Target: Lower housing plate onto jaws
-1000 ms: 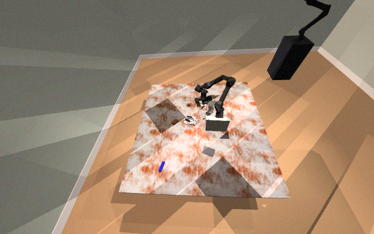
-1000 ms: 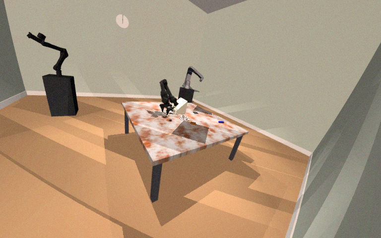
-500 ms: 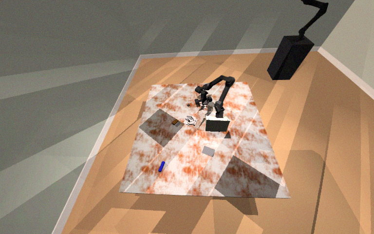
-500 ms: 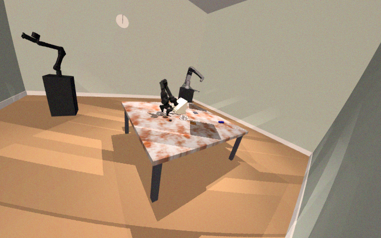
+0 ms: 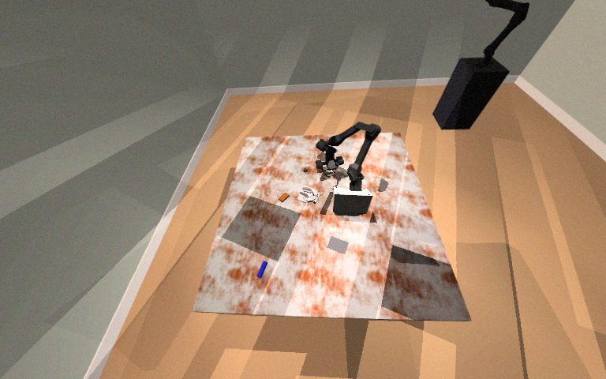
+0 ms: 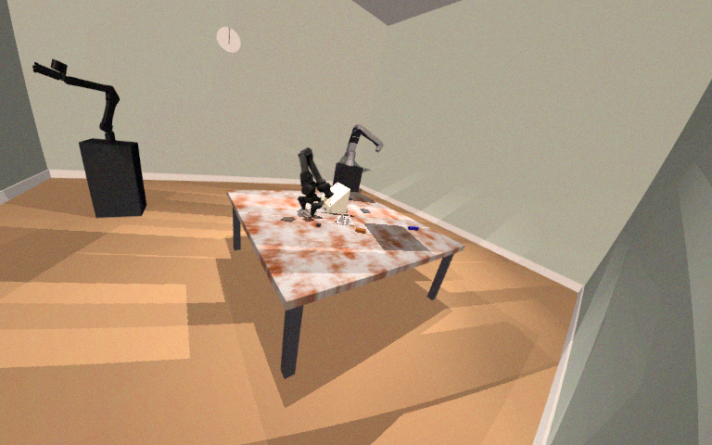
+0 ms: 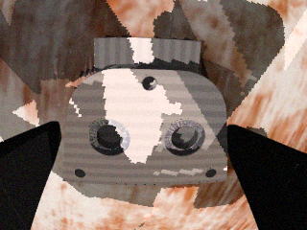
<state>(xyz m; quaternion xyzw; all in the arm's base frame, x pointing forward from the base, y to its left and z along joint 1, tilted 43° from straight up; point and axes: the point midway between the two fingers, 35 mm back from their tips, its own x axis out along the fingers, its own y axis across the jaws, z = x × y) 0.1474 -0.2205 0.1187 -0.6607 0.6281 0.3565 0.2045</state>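
Observation:
My gripper (image 5: 329, 168) (image 6: 308, 212) (image 7: 144, 132) is open, low over the table. The housing plate (image 7: 144, 110) lies between the fingers in the wrist view; it is pale grey, with a rounded end, two ringed holes, smaller holes and a raised block at its far edge. A finger stands close to each side; contact cannot be told. In the top view the plate is small and mostly hidden under the hand. A white assembly (image 5: 308, 195) (image 6: 343, 220) with curved parts stands on the table away from the hand; its jaws and stubs are too small to tell apart.
A box (image 5: 352, 204) (image 6: 336, 199) stands by the arm's base. An orange block (image 5: 283, 197) (image 6: 361, 230) lies beside the white assembly. A blue bar (image 5: 262, 269) (image 6: 413, 228) lies farther off. A small dark piece (image 5: 305, 170) (image 6: 318, 224) lies near the hand.

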